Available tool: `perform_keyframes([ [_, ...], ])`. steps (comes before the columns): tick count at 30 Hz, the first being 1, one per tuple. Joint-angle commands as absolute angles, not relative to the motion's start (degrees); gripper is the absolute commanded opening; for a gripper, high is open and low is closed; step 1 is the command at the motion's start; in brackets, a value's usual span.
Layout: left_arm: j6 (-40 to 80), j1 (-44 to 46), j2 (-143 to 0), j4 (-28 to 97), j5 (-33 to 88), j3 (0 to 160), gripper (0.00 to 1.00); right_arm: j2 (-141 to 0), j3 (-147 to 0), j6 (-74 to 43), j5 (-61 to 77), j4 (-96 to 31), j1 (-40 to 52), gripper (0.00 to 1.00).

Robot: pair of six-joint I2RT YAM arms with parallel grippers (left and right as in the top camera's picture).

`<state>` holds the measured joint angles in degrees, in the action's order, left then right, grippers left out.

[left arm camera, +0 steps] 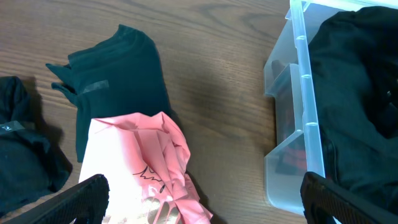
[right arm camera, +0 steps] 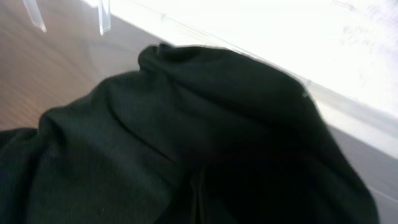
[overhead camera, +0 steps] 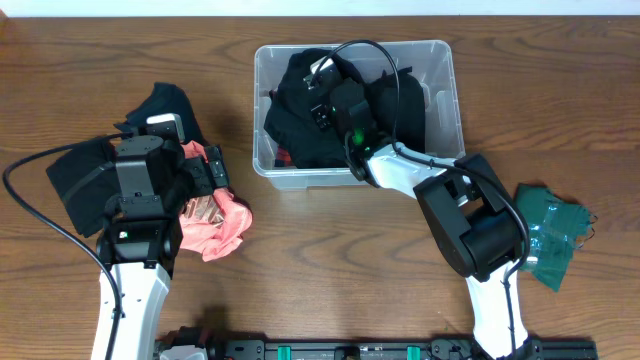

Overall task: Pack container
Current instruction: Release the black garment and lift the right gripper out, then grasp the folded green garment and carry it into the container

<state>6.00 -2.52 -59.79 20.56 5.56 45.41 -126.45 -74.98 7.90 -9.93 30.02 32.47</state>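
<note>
1. Overhead: the container (overhead camera: 444, 62) sits at upper centre, its front rim near the frame's middle, and black clothing (overhead camera: 300, 120) fills most of it. The right gripper (overhead camera: 335, 88) reaches inside; its fingers are buried in the cloth, and they are closed. The left gripper (overhead camera: 215, 172) hangs over a pink garment (overhead camera: 222, 228) at left. Bare table (overhead camera: 350, 260) lies open below the tub.
2. Left wrist: we see both fingers (left arm camera: 87, 196) spread wide at the lower corners, holding nothing. The pink garment (left arm camera: 155, 162) overlaps a dark green one (left arm camera: 118, 74). Bare wood separates them from the container's rim (left arm camera: 305, 93) at right.
3. Right wrist: black cloth (right arm camera: 186, 143) fills the frame against the container's pale wall (right arm camera: 354, 121). The closed fingertips show faintly at bottom centre.
</note>
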Motion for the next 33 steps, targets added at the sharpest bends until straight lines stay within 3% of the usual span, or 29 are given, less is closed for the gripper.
perform_keyframes([
  [1, 5.93, -2.50, -59.86, 20.53, 4.67, 46.74, 0.98, -129.08, -72.93, 7.31, -10.28, 24.05, 32.16, 0.01],
  [14, 5.91, -2.50, -59.86, 20.51, 4.67, 46.74, 0.98, -118.15, -73.34, 9.13, -9.80, 23.77, 31.48, 0.01],
  [19, 5.91, -2.50, -59.86, 20.51, 4.67, 46.74, 0.98, -112.01, -73.36, 11.00, -16.97, 23.29, 31.29, 0.13],
  [23, 5.91, -2.50, -59.86, 20.51, 4.67, 46.74, 0.98, -104.29, -73.36, 8.38, -18.24, 12.99, 29.41, 0.42],
  [28, 5.91, -2.50, -59.86, 20.51, 4.67, 46.74, 0.98, -93.93, -73.36, -7.25, -18.22, -10.31, 23.24, 0.70],
  [30, 5.91, -2.50, -59.86, 20.49, 4.64, 46.74, 0.98, -89.89, -73.34, -12.51, -18.20, -20.27, 19.35, 0.86],
  [33, 5.91, -2.50, -59.86, 20.49, 4.64, 46.74, 0.98, -84.49, -73.34, -20.29, -18.17, -34.39, 12.67, 0.94],
])
